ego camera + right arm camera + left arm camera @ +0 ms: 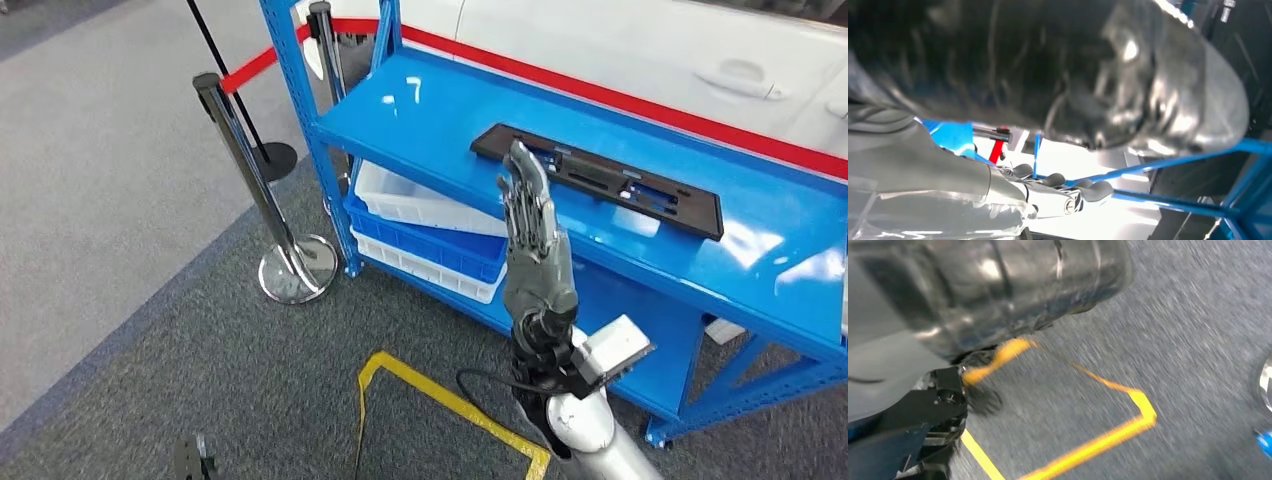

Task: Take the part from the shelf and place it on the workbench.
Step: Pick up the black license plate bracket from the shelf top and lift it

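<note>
Grey carpet floor (300, 400) underfoot, a yellow taped outline (450, 405) marked on it. Blue metal shelving (420, 110) stands ahead, white and blue trays (425, 235) stacked on its lower level. At its left corner, chrome stanchions (250, 180) carry a red belt (600, 95); behind it, what looks like a white car (700, 60).

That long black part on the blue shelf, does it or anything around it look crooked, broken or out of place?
Nothing stands out. The black part lies flat on the blue shelf's top level, seemingly intact. The right robot hand is raised before it, fingers extended, holding nothing. White trays sit stacked on a lower level.
</note>
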### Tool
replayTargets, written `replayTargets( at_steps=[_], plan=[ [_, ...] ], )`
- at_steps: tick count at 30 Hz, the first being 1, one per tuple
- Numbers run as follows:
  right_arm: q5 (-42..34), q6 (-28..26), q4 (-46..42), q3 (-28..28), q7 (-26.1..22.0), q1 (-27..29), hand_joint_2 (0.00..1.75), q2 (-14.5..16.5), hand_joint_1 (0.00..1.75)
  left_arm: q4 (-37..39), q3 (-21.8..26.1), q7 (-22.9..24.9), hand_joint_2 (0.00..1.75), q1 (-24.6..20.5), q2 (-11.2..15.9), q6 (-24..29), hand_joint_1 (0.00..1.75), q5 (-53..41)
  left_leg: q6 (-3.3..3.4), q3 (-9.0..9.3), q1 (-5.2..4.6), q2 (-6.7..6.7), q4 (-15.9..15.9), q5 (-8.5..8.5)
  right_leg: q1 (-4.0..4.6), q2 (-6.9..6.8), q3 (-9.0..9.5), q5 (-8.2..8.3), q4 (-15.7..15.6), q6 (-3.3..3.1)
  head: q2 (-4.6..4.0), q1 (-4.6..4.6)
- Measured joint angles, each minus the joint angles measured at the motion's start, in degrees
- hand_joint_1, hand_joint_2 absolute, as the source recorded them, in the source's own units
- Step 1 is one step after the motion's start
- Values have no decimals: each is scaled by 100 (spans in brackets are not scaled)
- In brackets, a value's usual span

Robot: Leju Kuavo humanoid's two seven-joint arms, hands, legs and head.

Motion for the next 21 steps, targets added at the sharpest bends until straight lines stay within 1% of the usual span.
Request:
replayTargets(
  at_steps=[1, 2, 3, 4, 5, 7, 8, 9, 10, 12, 13, 14, 15, 17, 18, 19, 20, 21],
  plan=[
    [-7, 3, 0, 0, -3, 1, 0, 0, 0, 0, -1, 0, 0, 3, -1, -1, 0, 1, -28, -244, 13, 4, 329, -143, 4, -2, 54, -55, -1, -14, 0, -4],
    [-13, 4, 1, 0, -5, 4, 0, -1, 0, 0, -2, 1, 0, 11, -1, -2, 0, 2, -51, -457, 26, 6, 554, -288, 8, 1, 116, -114, -1, -16, 0, -2],
    [-19, 4, 2, 0, -6, 7, 0, -1, 0, 1, -3, 2, 0, 22, -1, -2, 0, 7, -63, -607, 35, 9, 627, -377, 11, 8, 189, -177, -1, -14, 0, -4],
    [-25, 4, 2, 0, -6, 9, 0, -1, 0, 1, -4, 3, 0, 31, -1, -2, 0, 12, -67, -673, 40, 12, 527, -355, 12, 15, 274, -242, -1, -8, 0, -4],
    [-29, 4, 3, 0, -7, 10, 0, -1, 0, 2, -4, 4, 0, 36, -1, -2, 0, 16, -59, -662, 42, 15, 268, -193, 13, 21, 368, -311, -1, 3, 0, -4],
    [-33, 4, 8, 0, -7, 11, 0, 0, 0, 5, -5, 6, 0, 45, -1, -2, 0, 21, -20, -557, 28, 27, -418, 410, 19, 26, 526, -453, 4, 41, 0, -2],
    [-34, 4, 13, 0, -8, 10, 0, 1, 0, 8, -8, 8, 0, 49, -1, -4, 0, 24, 13, -504, 9, 35, -655, 634, 23, 29, 577, -513, 7, 70, 0, 0],
    [-34, 4, 19, 1, -7, 12, 0, 1, 0, 11, -13, 9, 0, 56, -1, -5, 0, 25, 51, -474, -15, 40, -785, 782, 22, 35, 613, -562, -2, 106, 0, 2],
    [-34, 4, 25, 1, -9, 14, 0, 1, 0, 13, -18, 11, 0, 59, -1, -8, 0, 28, 90, -454, -32, 43, -826, 788, 21, 41, 652, -582, 8, 144, 0, -1],
    [-34, 3, 30, 2, -11, 11, 0, 0, 0, 13, -28, 10, 0, 53, -1, -15, 0, 32, 158, -343, -27, 36, -908, 792, 14, 39, 676, -591, 43, 207, 0, -4],
    [-34, 2, 31, 2, -16, 5, 0, -1, 0, 14, -35, 9, 0, 45, 0, -20, 0, 34, 187, -272, -16, 35, -956, 770, 13, 33, 630, -590, 169, 231, 0, -3],
    [-34, 0, 33, 2, -18, 0, 0, -1, 0, 14, -45, 8, 0, 36, 2, -24, 0, 34, 217, -197, -13, 32, -984, 742, 12, 28, 508, -615, 387, 249, 0, -1],
    [-34, -3, 35, 2, -20, 1, 0, -1, 0, 15, -56, 6, 0, 28, 6, -28, 0, 34, 246, -135, -11, 31, -1000, 702, 7, 24, 304, -681, 706, 266, 0, -1],
    [-35, -10, 40, 2, -21, 21, 0, -2, 0, 15, -74, 5, 0, 21, 14, -32, 0, 36, 287, -18, -16, 26, -1005, 595, 8, 23, -204, -909, 1354, 282, 0, -1],
    [-36, -13, 44, 2, -20, 35, 0, -3, 0, 15, -78, 6, 0, 27, 16, -32, 0, 36, 292, 55, -18, 21, -1005, 535, 7, 23, -402, -1004, 1517, 285, 0, -1],
    [-37, -14, 48, 2, -19, 45, 0, -3, 0, 15, -79, 6, 0, 36, 17, -33, 0, 36, 293, 144, -19, 12, -1005, 469, 8, 23, -515, -1010, 1504, 280, 0, -1],
    [-38, -14, 51, 2, -18, 49, 0, -3, 0, 15, -81, 7, 0, 43, 16, -33, 0, 35, 289, 247, -19, 4, -1004, 402, 11, 23, -542, -885, 1317, 267, 0, 1],
    [-39, -14, 54, 2, -16, 50, 0, -3, 0, 15, -84, 6, 0, 49, 13, -33, 0, 34, 280, 330, -19, -4, -1006, 330, 20, 24, -509, -598, 994, 242, 0, 1]
  ],
)
